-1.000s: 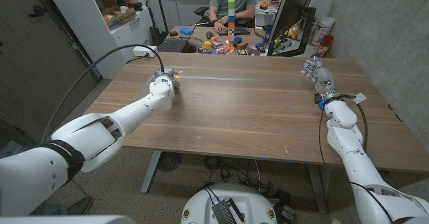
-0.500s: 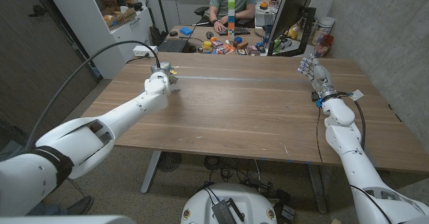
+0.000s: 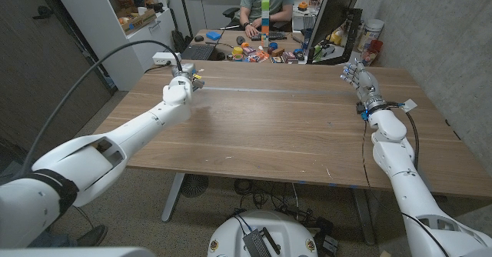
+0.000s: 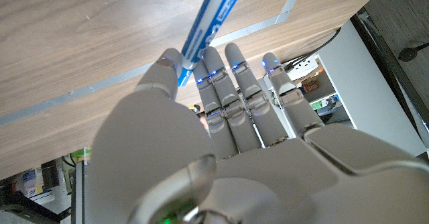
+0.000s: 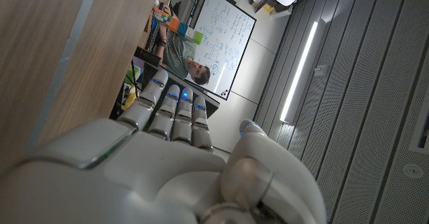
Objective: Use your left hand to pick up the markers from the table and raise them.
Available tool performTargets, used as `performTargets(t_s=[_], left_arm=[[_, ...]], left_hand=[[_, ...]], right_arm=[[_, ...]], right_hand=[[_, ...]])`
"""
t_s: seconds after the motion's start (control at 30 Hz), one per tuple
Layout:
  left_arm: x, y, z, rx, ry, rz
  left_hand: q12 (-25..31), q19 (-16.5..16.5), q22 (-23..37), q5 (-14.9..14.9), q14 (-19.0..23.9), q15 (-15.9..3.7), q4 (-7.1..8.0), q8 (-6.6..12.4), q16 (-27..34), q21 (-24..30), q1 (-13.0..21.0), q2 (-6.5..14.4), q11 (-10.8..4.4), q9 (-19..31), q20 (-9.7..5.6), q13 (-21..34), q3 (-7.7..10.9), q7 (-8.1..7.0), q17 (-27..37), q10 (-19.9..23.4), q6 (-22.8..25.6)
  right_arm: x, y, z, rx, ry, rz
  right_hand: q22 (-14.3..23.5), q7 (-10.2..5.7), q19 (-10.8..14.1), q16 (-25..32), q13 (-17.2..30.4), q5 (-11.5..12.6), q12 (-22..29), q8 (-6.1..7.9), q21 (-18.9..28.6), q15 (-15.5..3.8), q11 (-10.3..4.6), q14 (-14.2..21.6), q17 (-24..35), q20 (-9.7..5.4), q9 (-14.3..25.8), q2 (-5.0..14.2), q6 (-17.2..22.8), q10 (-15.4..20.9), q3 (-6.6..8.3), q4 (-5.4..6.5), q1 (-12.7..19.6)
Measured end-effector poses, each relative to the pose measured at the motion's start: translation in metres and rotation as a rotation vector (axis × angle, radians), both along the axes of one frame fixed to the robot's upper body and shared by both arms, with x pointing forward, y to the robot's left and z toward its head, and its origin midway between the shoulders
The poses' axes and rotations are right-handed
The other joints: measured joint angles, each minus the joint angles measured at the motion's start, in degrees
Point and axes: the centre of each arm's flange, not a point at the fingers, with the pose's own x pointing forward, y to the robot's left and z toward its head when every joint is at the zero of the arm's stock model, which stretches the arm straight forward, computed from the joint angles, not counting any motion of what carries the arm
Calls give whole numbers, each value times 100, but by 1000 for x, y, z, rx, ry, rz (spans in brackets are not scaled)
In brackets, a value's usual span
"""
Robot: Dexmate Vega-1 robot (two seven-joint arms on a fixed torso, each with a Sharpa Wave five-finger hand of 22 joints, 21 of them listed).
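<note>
The marker [image 4: 213,15] is a slim blue-and-white pen, likely light, stiff and smooth-barrelled, so it could slip or swing if held by one end only; a grip nearer mid-barrel would steady it. In the left wrist view its lower end sits between the thumb and the fingers [image 4: 236,83] of the left hand [image 4: 221,137], which pinches it, and the rest of the barrel sticks out past the fingertips over the table [image 4: 80,43]. In the head view the left hand [image 3: 181,88] is near the table's far left corner, seemingly a little above the wood, with something small and yellowish at its fingertips. The right hand [image 3: 360,80] is held level over the far right side, fingers straight and close together, holding nothing.
</note>
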Motion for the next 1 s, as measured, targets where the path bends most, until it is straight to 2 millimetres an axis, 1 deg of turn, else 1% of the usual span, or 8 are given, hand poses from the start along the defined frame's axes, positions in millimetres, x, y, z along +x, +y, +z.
performTargets(t_s=[0.13, 0.23, 0.27, 0.4, 0.63, 0.67, 0.97, 1.0], left_arm=[[-5, -2, 8, 7, -16, -9], [-10, -4, 15, 14, -27, -14], [-13, -4, 19, 17, -34, -16], [-19, -6, 31, 23, -52, -24], [-38, -7, 62, 29, -101, -40], [-41, -7, 66, 30, -108, -43], [-62, -5, 96, 54, -168, -57], [-62, -5, 96, 56, -168, -57]], left_hand=[[-20, -30, 0, -23, 0, 0, 0, -7, 0, 0, 0, 0, 0, -1, 30, 0, 0, 0, 0, 0, 0], [-20, -17, 0, -23, 0, 0, 0, -7, 0, 1, -8, -8, 1, -2, 43, 0, 0, 0, 0, 0, 0], [-20, -9, 0, -23, 0, 0, 0, -46, 0, 1, -8, -8, 1, -2, 51, 0, 0, 0, 0, 0, 0], [-36, -9, 0, -23, 28, 28, 0, -51, 0, 1, -8, -8, 2, -3, 51, 0, 0, 0, 0, -1, 0], [-41, -9, 0, -66, 47, 47, 0, -52, 0, 1, -8, -8, 3, -6, 51, 0, 0, 0, 0, -1, -1], [-41, -9, 0, -66, 47, 47, 0, -91, 0, 1, -8, -8, 3, -6, 51, 10, 0, 0, 0, -1, 0], [-64, 13, 0, -109, 72, 72, 6, -101, 0, 1, -8, -8, 12, -4, 72, 28, 41, 1, 0, -10, -1], [-84, 21, 0, -110, 72, 72, 6, -132, 0, 1, -8, -8, 12, -3, 80, 27, 41, 1, 0, -10, 0]], right_arm=[[-2, 2, 2, -3, -5, 0], [-3, 3, 4, -6, -10, -1], [-4, 4, 5, -7, -13, -1], [-6, 5, 8, -10, -18, -3], [-11, 9, 13, -13, -32, -8], [-11, 10, 13, -13, -32, -9], [-18, 16, 18, -17, -49, -15], [-19, 17, 19, -18, -52, -14]], right_hand=[[0, 0, 0, 0, 0, 0, 0, 0, 0, 0, 0, 0, 0, 0, 0, 0, 0, 0, 0, 0, 0], [0, 0, 32, 0, 0, 0, 0, 0, 0, 0, 10, 0, 0, 32, 0, 0, 0, 11, 0, 0, 0], [0, 0, 32, 0, -1, 0, 0, 0, 0, 0, 20, 0, -3, 32, 0, 0, 0, 21, 0, 0, 0], [0, 0, 32, 0, -1, 0, 0, 0, 0, 0, 20, 0, -13, 32, 0, 0, 0, 21, 0, 0, 0], [0, 0, 32, 0, -1, 0, 0, 0, 1, 0, 20, 0, -13, 32, 0, 0, 0, 21, 0, 0, 0], [0, 0, 32, 0, -1, 0, 0, 0, 1, 0, 20, 0, -13, 32, 0, 0, 0, 21, 0, 0, 0], [0, 0, 85, 0, -1, 0, 0, 0, 1, 0, 20, 0, -12, 40, 0, 0, 0, 21, 0, 0, 0], [0, 0, 105, 0, -1, 0, 0, 0, 1, 4, 20, 4, -13, 20, 0, 0, 0, 21, 0, 0, 0]])
